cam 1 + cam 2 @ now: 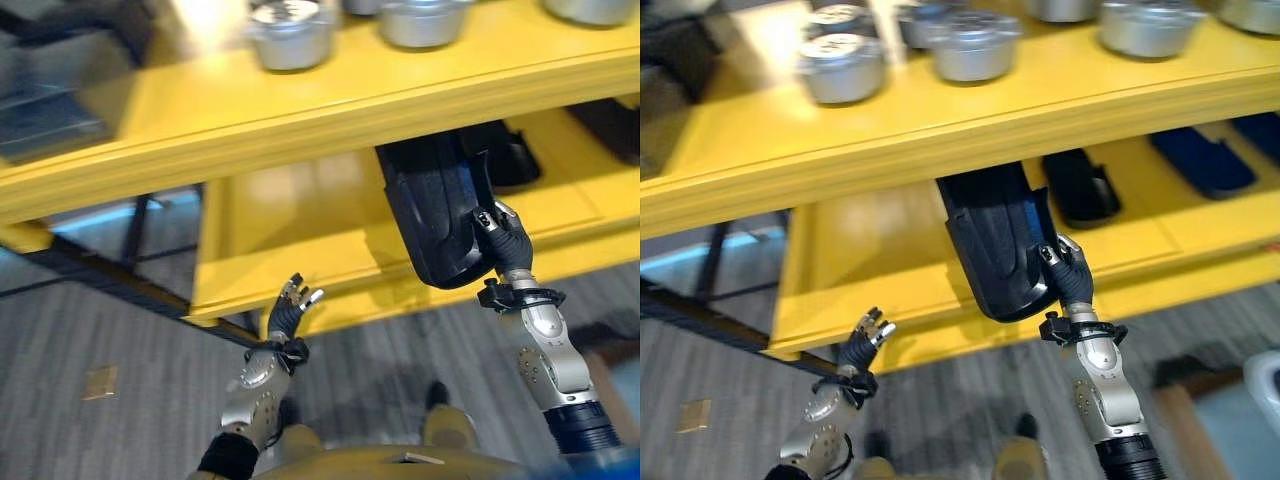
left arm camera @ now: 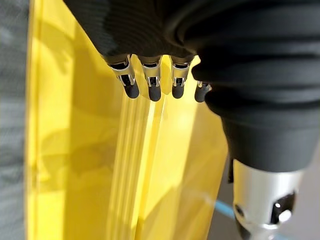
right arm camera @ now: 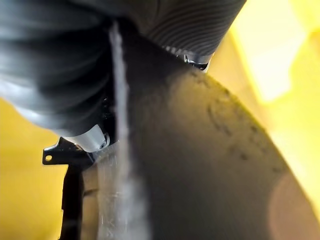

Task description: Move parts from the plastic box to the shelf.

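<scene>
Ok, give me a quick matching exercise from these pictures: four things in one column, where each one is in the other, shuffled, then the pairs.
Things:
1. black part
2. silver metal pots
3. left hand
4. right hand

Places:
A. on the yellow shelf's top level
B. open, in front of the lower level's edge
C. half slid onto the lower level
D. gripping the black part's near end

Pairs: 1-C, 2-A, 3-B, 4-D

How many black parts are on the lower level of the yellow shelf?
2 for certain. The large black part is held by the right hand at the lower level's front edge; a smaller black part lies behind it to the right. More may be hidden under the top board.
</scene>
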{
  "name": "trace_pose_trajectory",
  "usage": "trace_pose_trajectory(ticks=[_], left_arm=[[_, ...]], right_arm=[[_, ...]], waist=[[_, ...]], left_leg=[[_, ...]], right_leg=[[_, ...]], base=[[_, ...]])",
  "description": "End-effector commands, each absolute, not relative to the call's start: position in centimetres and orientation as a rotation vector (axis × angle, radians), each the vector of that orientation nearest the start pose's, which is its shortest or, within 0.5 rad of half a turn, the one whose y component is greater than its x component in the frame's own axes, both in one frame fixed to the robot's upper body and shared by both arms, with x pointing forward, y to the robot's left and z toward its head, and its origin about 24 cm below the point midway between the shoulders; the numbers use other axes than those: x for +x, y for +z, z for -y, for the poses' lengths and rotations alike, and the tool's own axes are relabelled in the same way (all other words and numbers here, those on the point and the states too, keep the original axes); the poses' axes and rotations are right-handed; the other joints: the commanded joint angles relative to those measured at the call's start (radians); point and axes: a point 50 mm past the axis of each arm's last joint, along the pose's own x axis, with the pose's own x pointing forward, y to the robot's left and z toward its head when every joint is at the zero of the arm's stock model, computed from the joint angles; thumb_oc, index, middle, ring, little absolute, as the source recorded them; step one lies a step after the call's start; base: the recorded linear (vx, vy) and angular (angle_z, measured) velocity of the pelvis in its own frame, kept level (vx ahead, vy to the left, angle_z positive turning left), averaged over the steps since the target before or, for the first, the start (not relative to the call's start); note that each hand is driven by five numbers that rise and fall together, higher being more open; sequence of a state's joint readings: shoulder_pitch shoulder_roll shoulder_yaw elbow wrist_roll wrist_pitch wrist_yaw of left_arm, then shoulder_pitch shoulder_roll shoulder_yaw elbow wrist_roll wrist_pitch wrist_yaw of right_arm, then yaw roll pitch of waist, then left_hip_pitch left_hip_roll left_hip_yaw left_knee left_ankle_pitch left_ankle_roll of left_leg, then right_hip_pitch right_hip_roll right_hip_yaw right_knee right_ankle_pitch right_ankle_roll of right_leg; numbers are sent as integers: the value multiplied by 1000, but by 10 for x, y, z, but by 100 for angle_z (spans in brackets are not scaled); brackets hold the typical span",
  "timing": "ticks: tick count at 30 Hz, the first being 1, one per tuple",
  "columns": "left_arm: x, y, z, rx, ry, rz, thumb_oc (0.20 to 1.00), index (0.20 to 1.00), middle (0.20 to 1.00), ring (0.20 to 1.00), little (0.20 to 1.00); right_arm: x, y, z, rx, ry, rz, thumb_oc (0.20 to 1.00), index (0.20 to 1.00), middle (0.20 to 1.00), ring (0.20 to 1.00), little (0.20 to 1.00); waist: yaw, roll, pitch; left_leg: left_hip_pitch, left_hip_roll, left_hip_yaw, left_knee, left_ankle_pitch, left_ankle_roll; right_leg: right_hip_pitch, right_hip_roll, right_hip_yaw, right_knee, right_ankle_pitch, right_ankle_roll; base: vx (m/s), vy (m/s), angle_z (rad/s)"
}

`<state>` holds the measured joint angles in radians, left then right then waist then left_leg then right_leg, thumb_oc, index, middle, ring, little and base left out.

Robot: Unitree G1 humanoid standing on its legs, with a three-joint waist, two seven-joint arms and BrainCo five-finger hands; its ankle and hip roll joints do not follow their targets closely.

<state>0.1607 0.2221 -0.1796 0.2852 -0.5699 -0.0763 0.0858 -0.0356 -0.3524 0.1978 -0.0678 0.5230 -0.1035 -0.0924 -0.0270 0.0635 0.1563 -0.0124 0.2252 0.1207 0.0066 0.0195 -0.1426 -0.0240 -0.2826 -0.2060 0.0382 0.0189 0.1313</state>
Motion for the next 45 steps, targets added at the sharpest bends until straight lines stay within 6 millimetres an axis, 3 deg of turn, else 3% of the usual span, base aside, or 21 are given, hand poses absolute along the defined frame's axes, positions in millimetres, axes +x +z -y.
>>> trace_pose_trajectory(ticks=[1,9,13,18,22,24,27,29,38,45], left_arm=[[196,-30,-205,-264,120,-291,1000,1000,1000,1000,1000],[199,-26,-207,-224,80,-294,1000,1000,1000,1000,1000],[209,-16,-207,-202,56,-259,1000,1000,1000,1000,1000],[215,-9,-206,-197,47,-231,1000,1000,1000,1000,1000],[218,-4,-205,-200,42,-210,1000,1000,1000,1000,1000],[218,-4,-203,-207,31,-209,1000,1000,1000,1000,1000],[219,-2,-201,-213,22,-204,1000,1000,1000,1000,1000],[223,1,-196,-223,-2,-193,1000,1000,1000,1000,1000],[231,3,-189,-242,-18,-181,1000,1000,1000,1000,1000],[234,5,-186,-250,-28,-177,1000,1000,1000,1000,1000]], right_arm=[[264,110,161,207,156,304,200,200,200,200,200],[287,127,145,212,193,332,200,200,200,200,200],[309,144,132,174,189,358,200,200,200,200,200],[327,162,133,163,124,390,200,200,200,200,200],[343,187,147,123,26,449,200,200,200,200,200],[353,208,161,90,-57,490,200,200,200,200,200],[362,218,173,83,-122,499,200,200,200,200,200],[372,237,191,77,-214,514,200,200,200,200,200],[381,271,234,76,-410,537,200,200,200,200,200],[384,285,257,68,-498,529,200,200,200,200,200]], waist=[[10,-28,-4],[66,-53,29],[101,-57,104],[123,-43,167],[132,-28,208],[136,-18,227],[138,-14,237],[133,-8,254],[125,8,268],[121,18,276]], left_leg=[[-8,-32,-26,11,0,47],[-100,-94,-54,124,-56,63],[-218,-102,-75,230,-81,64],[-300,-101,-72,306,-99,67],[-369,-98,-69,364,-115,69],[-418,-98,-70,420,-152,65],[-449,-98,-74,449,-161,65],[-491,-101,-77,482,-172,69],[-520,-112,-79,483,-176,69],[-513,-116,-78,471,-172,69]], right_leg=[[52,121,-50,85,-151,-51],[58,67,-100,88,-152,-33],[-43,43,-110,192,-166,-38],[-151,24,-97,308,-191,-41],[-234,13,-81,395,-214,-45],[-290,8,-64,465,-257,-46],[-325,2,-57,500,-271,-49],[-374,-4,-47,551,-290,-55],[-420,-10,-32,574,-304,-58],[-422,-7,-29,573,-304,-57]], base=[[83,124,62],[27,86,28],[-132,10,17],[-98,21,7],[-48,17,-3],[0,0,0],[-5,-7,-1],[0,0,0],[0,-3,0],[0,0,0]])
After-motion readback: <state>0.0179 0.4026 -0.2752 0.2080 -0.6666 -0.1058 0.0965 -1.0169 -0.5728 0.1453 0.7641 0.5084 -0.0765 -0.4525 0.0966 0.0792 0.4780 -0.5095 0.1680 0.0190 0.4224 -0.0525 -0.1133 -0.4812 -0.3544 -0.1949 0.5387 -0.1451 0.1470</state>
